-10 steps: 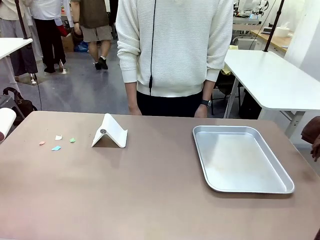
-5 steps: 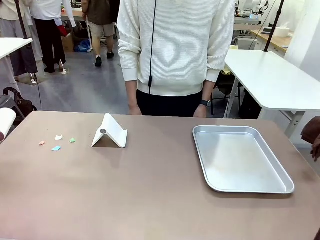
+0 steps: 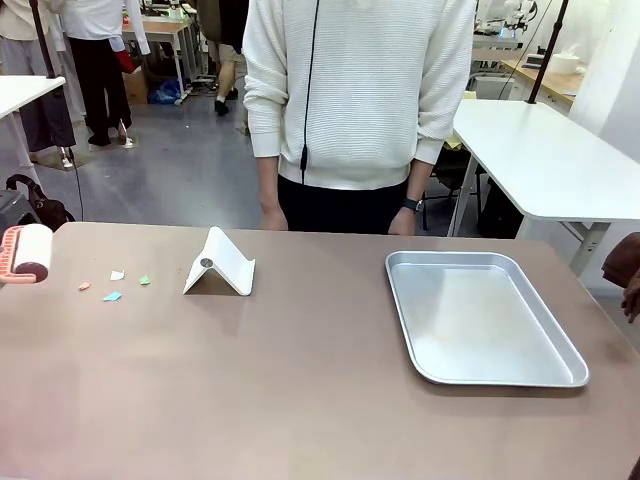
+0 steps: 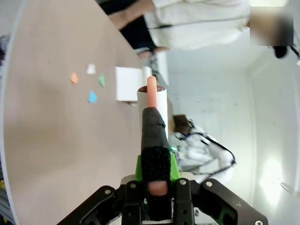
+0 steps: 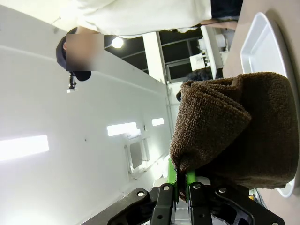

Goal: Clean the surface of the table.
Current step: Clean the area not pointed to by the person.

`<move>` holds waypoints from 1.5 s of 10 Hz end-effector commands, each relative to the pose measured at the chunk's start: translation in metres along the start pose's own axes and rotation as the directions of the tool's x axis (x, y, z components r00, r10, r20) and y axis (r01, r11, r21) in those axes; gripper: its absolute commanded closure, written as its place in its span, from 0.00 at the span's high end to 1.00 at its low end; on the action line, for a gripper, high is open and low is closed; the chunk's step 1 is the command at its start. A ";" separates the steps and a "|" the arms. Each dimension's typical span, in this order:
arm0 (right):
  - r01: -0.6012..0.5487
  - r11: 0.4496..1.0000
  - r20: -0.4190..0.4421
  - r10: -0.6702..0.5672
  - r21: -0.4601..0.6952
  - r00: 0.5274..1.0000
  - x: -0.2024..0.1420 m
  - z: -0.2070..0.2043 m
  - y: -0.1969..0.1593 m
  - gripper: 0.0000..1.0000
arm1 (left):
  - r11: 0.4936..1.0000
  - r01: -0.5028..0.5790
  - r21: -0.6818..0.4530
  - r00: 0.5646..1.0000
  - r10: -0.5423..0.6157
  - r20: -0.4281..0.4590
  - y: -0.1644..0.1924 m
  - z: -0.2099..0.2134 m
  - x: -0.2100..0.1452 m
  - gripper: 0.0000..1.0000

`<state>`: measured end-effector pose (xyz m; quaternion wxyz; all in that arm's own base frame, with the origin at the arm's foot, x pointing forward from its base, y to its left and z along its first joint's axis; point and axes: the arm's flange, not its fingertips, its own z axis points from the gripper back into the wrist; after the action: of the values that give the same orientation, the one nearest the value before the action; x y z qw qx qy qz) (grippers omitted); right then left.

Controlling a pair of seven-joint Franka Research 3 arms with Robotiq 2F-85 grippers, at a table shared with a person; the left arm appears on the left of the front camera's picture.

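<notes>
The brown-taupe table (image 3: 300, 390) carries several small coloured paper scraps (image 3: 113, 285) near its left end; in the left wrist view the scraps (image 4: 89, 82) lie ahead on the table (image 4: 47, 140). My left gripper (image 4: 156, 180) is shut on the black-wrapped pink handle of a lint roller (image 4: 152, 101). The roller (image 3: 28, 255) hangs at the table's left edge, just left of the scraps. My right gripper (image 5: 180, 180) is shut on a folded brown cloth (image 5: 234, 126). That cloth (image 3: 622, 262) shows at the table's right edge.
A white folded stand (image 3: 220, 263) sits right of the scraps. A shiny metal tray (image 3: 575, 368) lies on the right half. A person in a white sweater (image 3: 355, 90) stands at the far edge, hands down. White-topped tables stand beyond.
The lint roller has come in from the left edge and now shows its pink frame and white roll. The person has shifted slightly right. The cloth has not moved.
</notes>
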<state>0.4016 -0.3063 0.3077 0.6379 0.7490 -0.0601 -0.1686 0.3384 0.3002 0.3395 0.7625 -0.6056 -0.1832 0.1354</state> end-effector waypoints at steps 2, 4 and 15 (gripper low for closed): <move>0.006 1.000 -0.006 -0.006 0.009 1.000 -0.002 0.001 0.005 0.08 | 0.986 -0.055 0.157 0.992 0.035 0.125 -0.010 -0.033 0.003 0.22; 0.006 1.000 -0.006 -0.006 0.009 1.000 -0.002 0.001 0.005 0.08 | 0.972 -0.085 0.220 0.985 0.048 0.168 -0.005 -0.042 0.009 0.22; 0.006 1.000 -0.006 -0.006 0.009 1.000 -0.002 0.001 0.005 0.08 | 0.886 -0.126 0.447 0.990 0.083 0.116 0.019 -0.076 0.025 0.22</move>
<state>0.4014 -0.3064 0.3077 0.6378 0.7491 -0.0601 -0.1687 0.3916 0.2542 0.3179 0.8522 -0.4377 -0.1640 0.2354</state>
